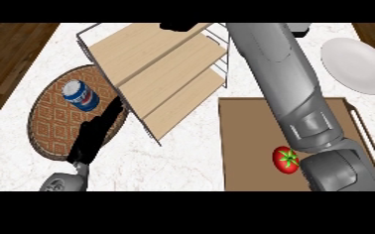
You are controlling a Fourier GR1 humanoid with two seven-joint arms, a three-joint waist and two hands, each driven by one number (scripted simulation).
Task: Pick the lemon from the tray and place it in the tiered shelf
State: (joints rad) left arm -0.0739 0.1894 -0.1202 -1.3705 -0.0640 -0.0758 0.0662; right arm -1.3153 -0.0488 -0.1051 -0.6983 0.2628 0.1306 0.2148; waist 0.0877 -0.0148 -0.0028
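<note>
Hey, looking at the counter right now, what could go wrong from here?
The right hand is at the far top of the tiered shelf, largely hidden, and the lemon is out of sight, so its release can't be checked. The long forearm crosses the shelf's wire frame and could snag it when pulling back. The tomato on the tray sits beside that arm.

The right forearm point(293, 89) is a long grey tube with a smooth, slightly glossy shell. Toward the elbow it steps into a boxier section marked by thin seam lines and a small recessed panel, then ends in a rounded darker grey joint point(338, 171). The right robot hand point(179, 26) at its far end is black, and only a small part of it shows. The left robot hand point(95, 134) is black as well, flat and blocky with long slim fingers. Behind it sits a round grey wrist point(64, 181) with a paler ring.
</note>
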